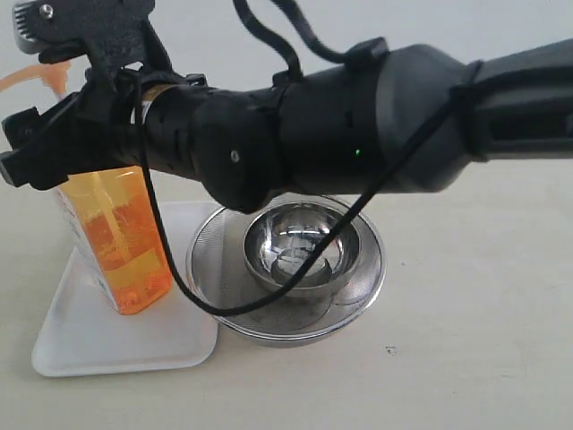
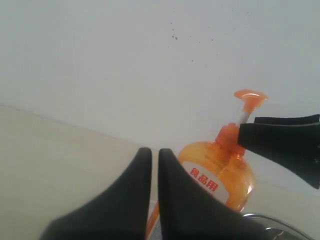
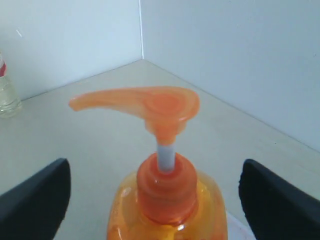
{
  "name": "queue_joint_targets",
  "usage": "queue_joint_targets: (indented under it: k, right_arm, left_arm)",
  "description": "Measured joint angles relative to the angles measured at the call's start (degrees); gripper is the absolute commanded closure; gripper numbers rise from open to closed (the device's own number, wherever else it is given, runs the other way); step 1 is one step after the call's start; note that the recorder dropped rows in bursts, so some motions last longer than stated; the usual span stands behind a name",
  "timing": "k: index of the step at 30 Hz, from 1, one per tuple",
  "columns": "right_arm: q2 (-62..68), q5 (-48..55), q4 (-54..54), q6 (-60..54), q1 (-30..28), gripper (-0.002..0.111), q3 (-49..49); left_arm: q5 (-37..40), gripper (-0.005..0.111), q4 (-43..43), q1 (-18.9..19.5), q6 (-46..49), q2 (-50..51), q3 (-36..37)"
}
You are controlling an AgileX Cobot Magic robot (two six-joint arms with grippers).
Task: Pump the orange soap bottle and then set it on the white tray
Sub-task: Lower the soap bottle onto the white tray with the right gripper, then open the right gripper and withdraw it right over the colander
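Translucent orange soap bottle (image 1: 121,233) standing on flat white plastic tray (image 1: 89,345), neck untouched between open right gripper (image 3: 154,170) fingers, left gripper (image 2: 154,152) closed.

A mesh strainer (image 1: 219,255) is sitting on the beige table (image 1: 483,340), and a shiny steel bowl (image 1: 277,237) is resting inside it. A clear bottle (image 3: 7,96) is standing near the white wall (image 3: 75,35).
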Motion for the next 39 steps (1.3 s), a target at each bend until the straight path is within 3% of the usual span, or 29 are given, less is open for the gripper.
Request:
queue_joint_targets:
  k: [7, 9, 20, 28, 39]
  right_arm:
    - [-4.5, 9.2, 0.0, 0.0, -0.1, 0.026, 0.0]
    - [-5.7, 11.8, 0.0, 0.0, -0.4, 0.031, 0.0]
    - [-9.2, 28.2, -2.2, 1.1, -5.3, 0.108, 0.0]
    - [-13.4, 34.7, -10.1, 7.0, -7.0, 0.108, 1.7]
    - [-30.3, 26.5, -14.6, 13.5, -15.1, 0.108, 24.3]
  left_arm:
    - [0.1, 0.102, 0.0, 0.0, 0.0, 0.0, 0.0]
    - [0.1, 0.102, 0.0, 0.0, 0.0, 0.0, 0.0]
    - [0.1, 0.102, 0.0, 0.0, 0.0, 0.0, 0.0]
    - [0.1, 0.102, 0.0, 0.0, 0.0, 0.0, 0.0]
    - [11.0, 0.102, 1.5, 0.0, -0.1, 0.0, 0.0]
